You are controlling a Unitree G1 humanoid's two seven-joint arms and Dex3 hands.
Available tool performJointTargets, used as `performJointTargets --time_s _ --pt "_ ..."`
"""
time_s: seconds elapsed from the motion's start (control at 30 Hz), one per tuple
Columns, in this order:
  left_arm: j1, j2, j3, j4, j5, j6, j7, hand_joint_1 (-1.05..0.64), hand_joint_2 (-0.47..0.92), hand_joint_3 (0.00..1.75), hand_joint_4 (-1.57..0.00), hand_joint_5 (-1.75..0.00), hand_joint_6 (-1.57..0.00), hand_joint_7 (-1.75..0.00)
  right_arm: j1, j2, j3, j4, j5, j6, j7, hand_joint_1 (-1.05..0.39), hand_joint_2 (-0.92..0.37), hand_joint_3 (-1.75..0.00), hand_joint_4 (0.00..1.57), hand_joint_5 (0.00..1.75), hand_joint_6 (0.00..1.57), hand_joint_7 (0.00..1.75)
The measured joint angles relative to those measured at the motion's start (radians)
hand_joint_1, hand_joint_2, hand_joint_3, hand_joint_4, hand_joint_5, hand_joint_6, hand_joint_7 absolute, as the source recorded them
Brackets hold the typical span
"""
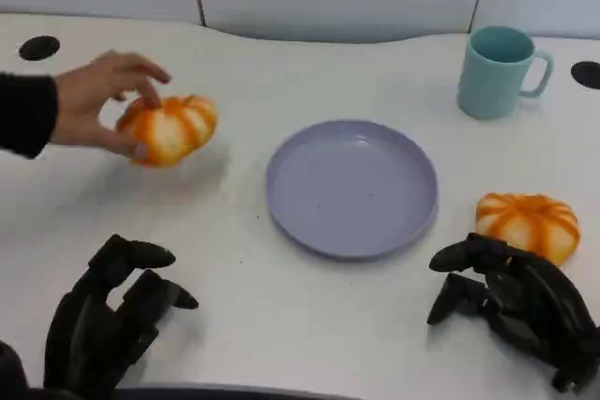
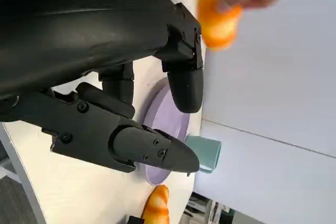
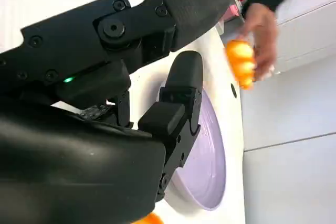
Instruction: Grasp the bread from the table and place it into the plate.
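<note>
Bread (image 1: 527, 223) lies untouched on the table (image 1: 281, 325) beside the bare plate (image 1: 352, 186), both robot hands (image 1: 112, 316) (image 1: 511, 302) spread and holding nothing.

Teal mug (image 1: 500, 70) upright at table's (image 1: 281, 325) far right; person's hand (image 1: 103, 96) far left.

plate (image 1: 352, 189) – smooth, matt | bread (image 1: 527, 224) – glossy crust | table (image 1: 281, 316) – smooth white
</note>
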Motion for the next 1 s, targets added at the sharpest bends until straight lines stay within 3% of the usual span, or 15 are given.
performJointTargets --time_s 1.0 --pt "-0.002 0.0 0.001 0.024 0.011 -0.014 0.001 -0.63 0.92 0.09 -0.36 -1.75 -0.28 -1.5 -0.006 0.006 -0.013 0.02 0.01 -0.001 0.01 -0.52 -0.92 -0.06 0.68 1.32 0.83 0.72"
